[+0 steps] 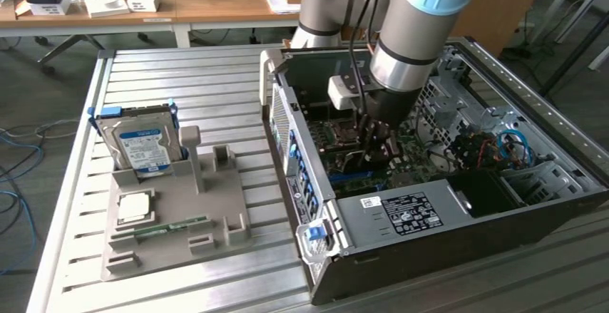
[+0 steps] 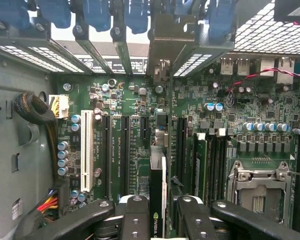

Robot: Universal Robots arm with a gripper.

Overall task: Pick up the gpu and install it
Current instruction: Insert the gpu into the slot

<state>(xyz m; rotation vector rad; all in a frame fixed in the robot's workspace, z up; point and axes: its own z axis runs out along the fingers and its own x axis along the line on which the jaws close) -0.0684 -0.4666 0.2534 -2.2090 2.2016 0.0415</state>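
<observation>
Setting: robotics lab or electronics workshop. A grey robot arm (image 1: 409,35) is reaching into an open computer case (image 1: 447,185) sitting on a slatted aluminium tabletop (image 1: 190,85), beside a grey parts fixture (image 1: 171,213) that is holding a hard drive (image 1: 141,145). Wooden desks (image 1: 190,6) carrying boxes and a lamp base are standing behind, and loose cables (image 1: 19,163) are trailing on the floor.

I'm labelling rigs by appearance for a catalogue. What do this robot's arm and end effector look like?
The arm is built of thick silver-grey tubes with light blue joint caps and a black band near the wrist. A black cable runs down alongside it, and a small white box is mounted by the wrist. The end effector is black, with jointed link fingers fastened by visible bolts.
</observation>
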